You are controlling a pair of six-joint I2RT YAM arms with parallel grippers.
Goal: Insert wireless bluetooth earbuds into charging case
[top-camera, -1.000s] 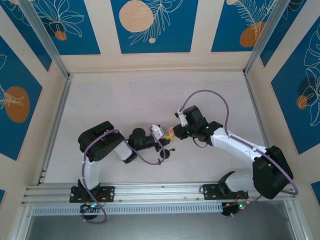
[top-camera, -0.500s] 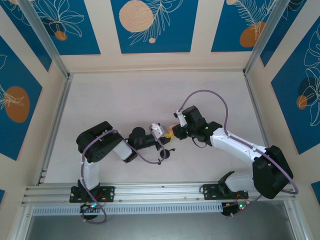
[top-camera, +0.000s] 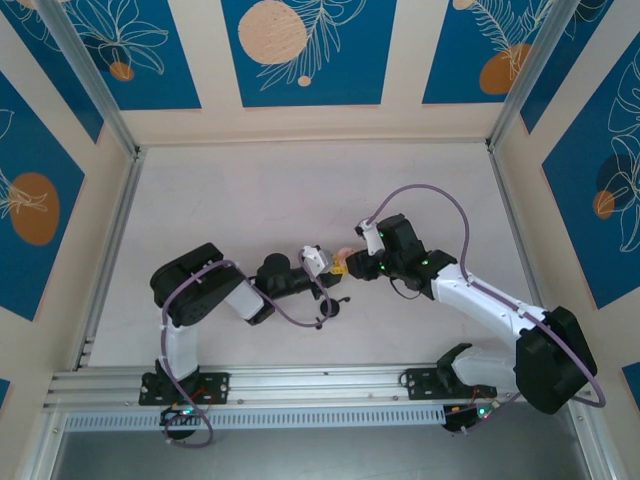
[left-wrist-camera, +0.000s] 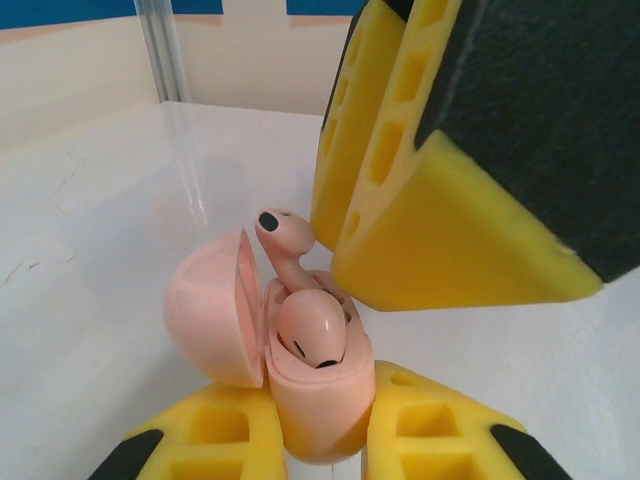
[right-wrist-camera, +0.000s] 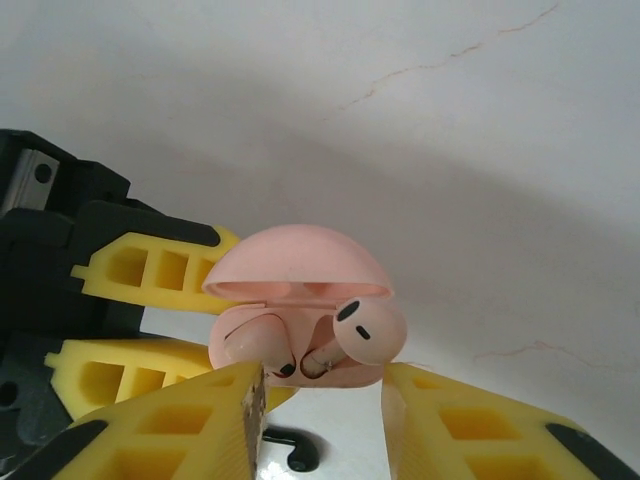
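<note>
- The left end effector (left-wrist-camera: 318,440) is pressed together on the pale pink charging case (left-wrist-camera: 318,395). One yellow finger sits on each side of the case's lower body, and the case is held clear of the bench (left-wrist-camera: 90,300).
- The case's lid (left-wrist-camera: 212,312) is hinged open, up and to the left of the left end effector's fingers in its wrist view.
- One pink earbud (left-wrist-camera: 312,338) sits down in its well, directly above the gap between the left end effector's fingers, with dark marks facing out.
- A second pink earbud (left-wrist-camera: 283,243) is only part way in. Its stem goes down into the other well, while its head, with a black dot, sticks up tilted past the case rim.
- The right end effector (right-wrist-camera: 322,400) is spread. Its two yellow fingers are apart with bare bench showing between them, and it pinches nothing.
- In the right wrist view the open case sits just above and between the right end effector's fingertips, with the protruding bud nearer its right finger. I cannot tell whether that finger touches the bud.
- In the left wrist view the right end effector's fingers stand just beside the protruding bud's head, on its right.
- The knobbed arm of a round black fixture (right-wrist-camera: 291,455) lies on the bench below the case, seen through the gap between the right end effector's fingers.
- In the top view the two end effectors meet tip to tip near the middle of the bench, with the pink case between them.
</note>
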